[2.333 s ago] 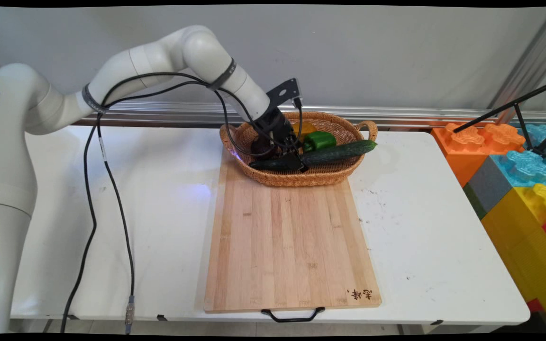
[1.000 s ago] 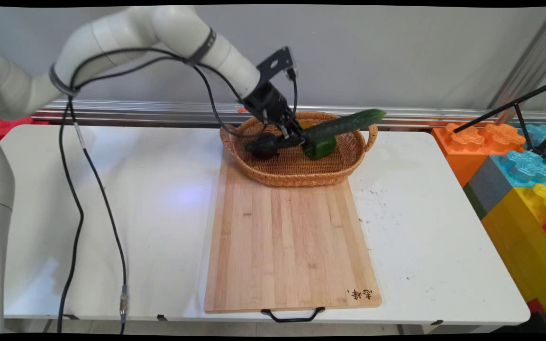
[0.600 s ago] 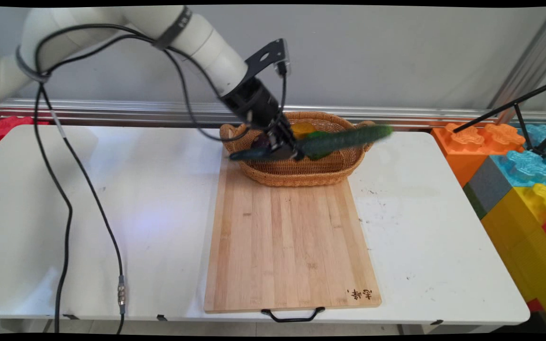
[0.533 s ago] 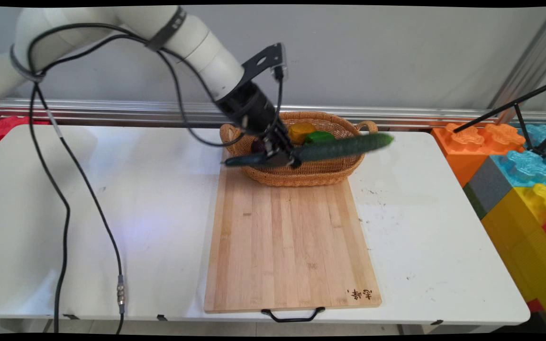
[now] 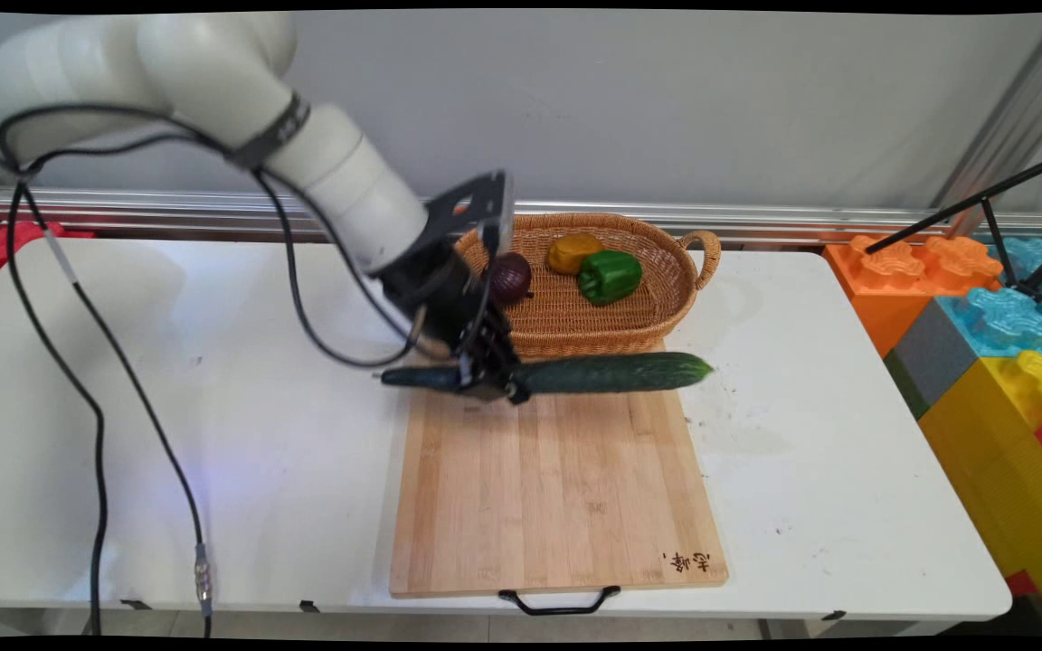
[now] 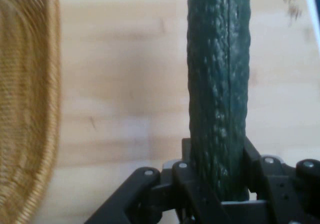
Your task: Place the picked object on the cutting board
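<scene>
A long dark green cucumber (image 5: 611,372) is clamped between the fingers (image 6: 257,171) of the gripper (image 5: 489,384), gripped near one end. It is held level above the wooden cutting board (image 5: 557,488), most of its length reaching out to one side of the fingers and a short stub to the other. Just beyond the fingers a wicker basket (image 5: 666,307) is seen standing on the board's far end. In the basket lie a green pepper (image 5: 609,276), a yellow-orange pepper (image 5: 573,252) and a dark purple vegetable (image 5: 510,277).
</scene>
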`<state>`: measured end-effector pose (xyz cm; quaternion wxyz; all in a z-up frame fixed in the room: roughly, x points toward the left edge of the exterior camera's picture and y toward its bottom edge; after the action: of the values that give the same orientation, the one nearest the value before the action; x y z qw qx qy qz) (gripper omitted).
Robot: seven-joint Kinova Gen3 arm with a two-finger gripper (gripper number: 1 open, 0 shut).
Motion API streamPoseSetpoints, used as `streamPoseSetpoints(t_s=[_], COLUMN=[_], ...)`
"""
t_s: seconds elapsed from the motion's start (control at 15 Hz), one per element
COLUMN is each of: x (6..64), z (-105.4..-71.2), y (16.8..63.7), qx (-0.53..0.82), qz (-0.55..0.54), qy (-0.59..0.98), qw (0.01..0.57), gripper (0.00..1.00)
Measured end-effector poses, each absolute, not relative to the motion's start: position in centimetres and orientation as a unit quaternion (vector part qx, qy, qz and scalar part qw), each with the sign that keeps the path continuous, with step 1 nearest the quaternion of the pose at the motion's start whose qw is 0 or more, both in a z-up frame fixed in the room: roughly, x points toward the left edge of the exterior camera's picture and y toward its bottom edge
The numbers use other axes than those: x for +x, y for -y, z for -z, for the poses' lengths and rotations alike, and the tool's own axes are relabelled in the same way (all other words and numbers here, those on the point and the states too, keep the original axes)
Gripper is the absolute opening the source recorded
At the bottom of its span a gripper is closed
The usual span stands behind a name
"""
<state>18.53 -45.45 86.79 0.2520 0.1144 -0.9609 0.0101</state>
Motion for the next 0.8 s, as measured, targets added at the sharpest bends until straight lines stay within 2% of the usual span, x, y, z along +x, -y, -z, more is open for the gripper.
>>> streamPoseSetpoints(t_s=[0.4, 0.8], x=[19.4, 19.9], z=[-79.7, -77.1], y=[45.1, 46.2], qx=[0.102, 0.107], qz=[-0.047, -0.086], qy=[0.971, 0.97], qw=[0.212, 0.199], gripper=[0.0, 0.0])
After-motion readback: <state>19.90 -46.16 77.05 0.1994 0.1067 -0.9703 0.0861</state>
